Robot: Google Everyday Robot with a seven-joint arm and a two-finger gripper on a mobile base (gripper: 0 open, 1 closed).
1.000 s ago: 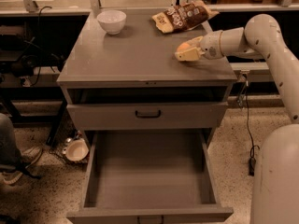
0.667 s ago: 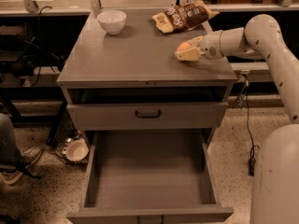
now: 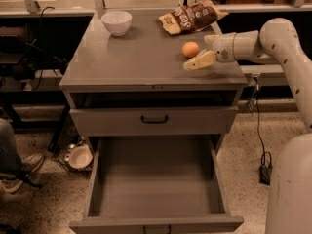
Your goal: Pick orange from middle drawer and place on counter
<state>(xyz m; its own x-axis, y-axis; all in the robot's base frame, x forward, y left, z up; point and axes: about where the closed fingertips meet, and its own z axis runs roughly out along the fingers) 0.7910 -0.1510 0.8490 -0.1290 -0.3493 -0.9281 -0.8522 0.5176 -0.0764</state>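
Grey counter [image 3: 131, 57]: orange [image 3: 190, 49] nr spread gripper [image 3: 200, 50], chip bag [image 3: 187, 17] behind

The orange [image 3: 190, 49] is lying on the bench [image 3: 131, 62], right side, just beside the claw [image 3: 197, 52]; the bowl [image 3: 116, 22] is sitting far left.

The arm [image 3: 298, 77] is seen along the right edge of the view, its pale upper link rising to a rounded elbow [image 3: 279, 30] near the top. From there the forearm [image 3: 249, 45] is stretched leftward, nearly level, and is ended by a cylindrical wrist [image 3: 230, 48]. The gripper [image 3: 198, 51] is held low over the right side of the counter [image 3: 136, 57], pointed left. Its two fingers [image 3: 200, 61] are spread apart: the nearer one is angled down and to the left, and the farther one is shown shorter behind it. The robot's pale body [image 3: 292, 189] is seen at lower right.
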